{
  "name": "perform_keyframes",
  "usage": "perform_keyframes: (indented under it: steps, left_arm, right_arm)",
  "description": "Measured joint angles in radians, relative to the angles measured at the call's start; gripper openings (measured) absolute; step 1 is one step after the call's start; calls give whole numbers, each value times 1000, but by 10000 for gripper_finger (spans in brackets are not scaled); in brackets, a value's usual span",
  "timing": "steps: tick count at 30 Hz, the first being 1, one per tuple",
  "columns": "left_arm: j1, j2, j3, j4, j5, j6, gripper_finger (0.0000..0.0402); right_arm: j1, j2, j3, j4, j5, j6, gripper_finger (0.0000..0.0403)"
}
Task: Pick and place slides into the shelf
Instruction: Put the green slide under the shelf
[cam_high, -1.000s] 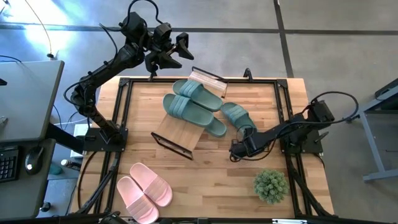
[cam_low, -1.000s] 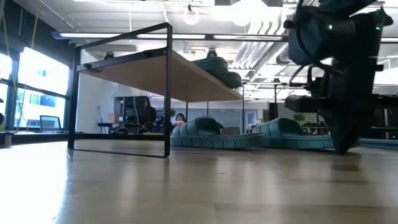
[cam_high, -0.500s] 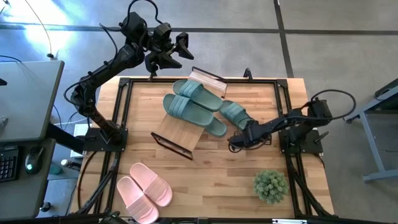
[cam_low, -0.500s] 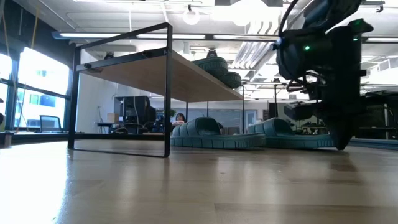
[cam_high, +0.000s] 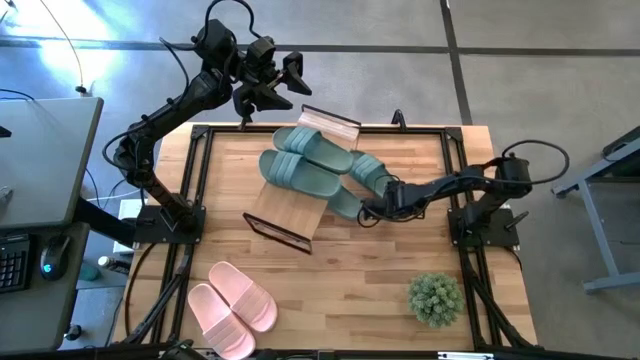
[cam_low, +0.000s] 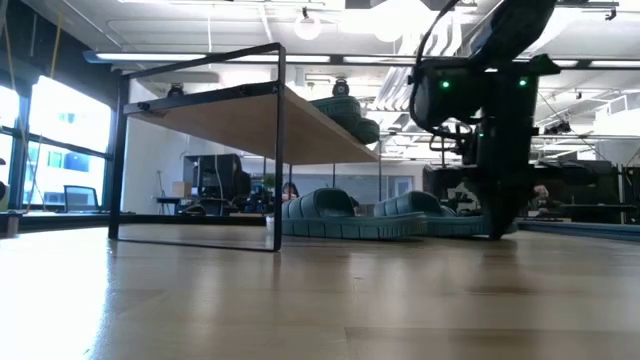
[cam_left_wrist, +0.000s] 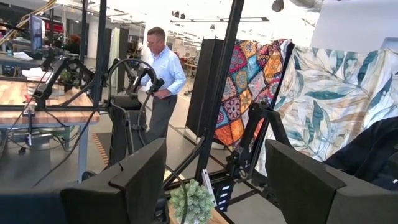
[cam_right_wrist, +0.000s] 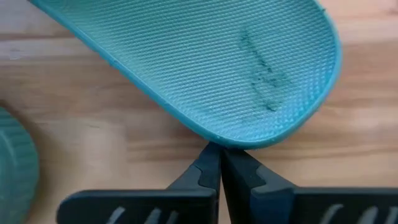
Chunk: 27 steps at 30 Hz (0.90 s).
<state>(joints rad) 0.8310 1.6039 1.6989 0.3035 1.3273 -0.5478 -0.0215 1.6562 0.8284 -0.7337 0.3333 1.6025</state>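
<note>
Right gripper (cam_right_wrist: 219, 163) with fingers pressed together against the heel edge of a green slide (cam_right_wrist: 205, 62) on the table (cam_high: 380, 280), two green slides (cam_high: 300, 160) laid atop the shelf (cam_high: 285, 210), left gripper (cam_high: 285, 85) raised behind the table, fingers spread apart.

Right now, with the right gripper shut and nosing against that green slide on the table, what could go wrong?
The right gripper is shut, its tips against the heel edge of a green slide lying flat on the table. Pushing may skew it against the neighbouring slide.

The shelf is light and already carries two slides; a shove could shift it and tip them off.
</note>
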Motion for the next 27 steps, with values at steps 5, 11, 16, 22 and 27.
perform_keyframes:
  steps: [5, 11, 16, 22, 27]
  left_arm:
    - [0, 0, 0, 0, 0, 1, 253]
    - [0, 0, 0, 0, -3, 2, 253]
    - [1, 0, 0, 0, -8, 26, 253]
    - [1, 0, 0, 0, -10, 28, 253]
    - [1, 0, 0, 0, 6, 26, 253]
  right_arm:
    - [-23, -1, 2, 7, -30, -33, 0]
    - [19, -7, 3, -75, -90, -21, 0]
    - [14, -36, 1, -198, -91, 15, 0]
    - [-60, -55, 1, -185, -64, -30, 0]
    - [-108, -56, 1, -149, -80, -94, 0]
